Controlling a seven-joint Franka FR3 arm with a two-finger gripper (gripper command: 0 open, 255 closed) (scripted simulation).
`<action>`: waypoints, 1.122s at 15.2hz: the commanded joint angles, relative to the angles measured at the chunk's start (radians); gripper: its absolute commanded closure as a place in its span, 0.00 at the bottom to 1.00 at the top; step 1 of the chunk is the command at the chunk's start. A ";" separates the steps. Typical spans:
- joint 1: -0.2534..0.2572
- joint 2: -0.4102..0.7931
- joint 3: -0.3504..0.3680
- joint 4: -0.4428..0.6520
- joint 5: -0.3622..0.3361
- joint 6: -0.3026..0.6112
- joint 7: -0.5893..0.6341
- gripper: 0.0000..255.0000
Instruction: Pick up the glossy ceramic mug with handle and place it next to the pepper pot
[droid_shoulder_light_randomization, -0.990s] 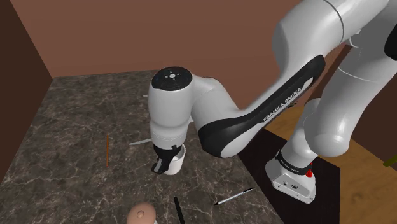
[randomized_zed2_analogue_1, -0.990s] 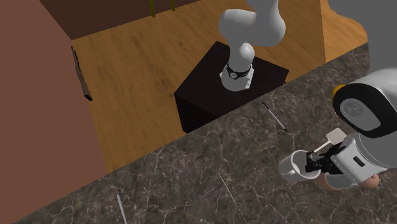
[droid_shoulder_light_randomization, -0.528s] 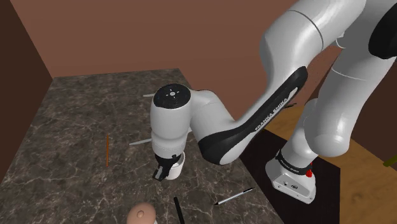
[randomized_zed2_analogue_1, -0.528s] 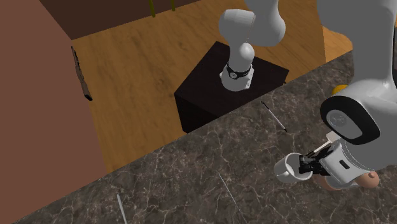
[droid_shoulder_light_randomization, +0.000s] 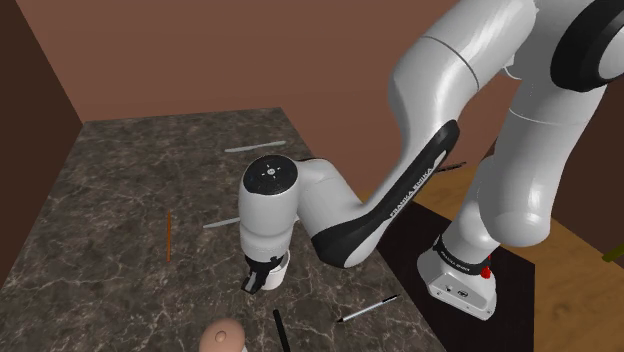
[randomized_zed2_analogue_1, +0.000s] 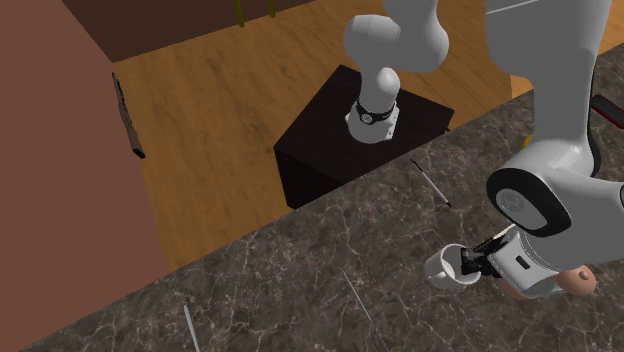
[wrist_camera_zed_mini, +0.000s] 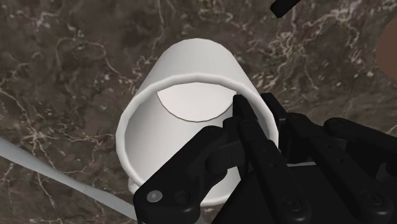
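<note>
The end effector (wrist_camera_zed_mini: 251, 111) is clamped on the rim wall of the white mug (wrist_camera_zed_mini: 191, 60), one finger inside and one outside. The mug hangs upright, low over the dark marbled table (droid_shoulder_light_randomization: 120, 180). The tan pepper pot (droid_shoulder_light_randomization: 224, 337) stands near it, closer to the camera and toward the shoulder view's left.

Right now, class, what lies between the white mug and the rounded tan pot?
Bare dark marbled counter separates white mug from tan pot, in the shoulder view.

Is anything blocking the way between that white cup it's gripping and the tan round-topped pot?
Nothing visible does. The gripper is shut on the white mug at its rim, and bare dark counter lies between mug and tan pot. A black pen lies beside the pot, off that line.
</note>
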 joint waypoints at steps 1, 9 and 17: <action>0.002 0.004 -0.002 0.001 -0.005 0.003 0.004 1.00; 0.002 0.004 -0.002 0.001 -0.005 0.003 0.004 0.00; -0.025 -0.115 0.046 0.016 0.132 -0.094 -0.090 0.00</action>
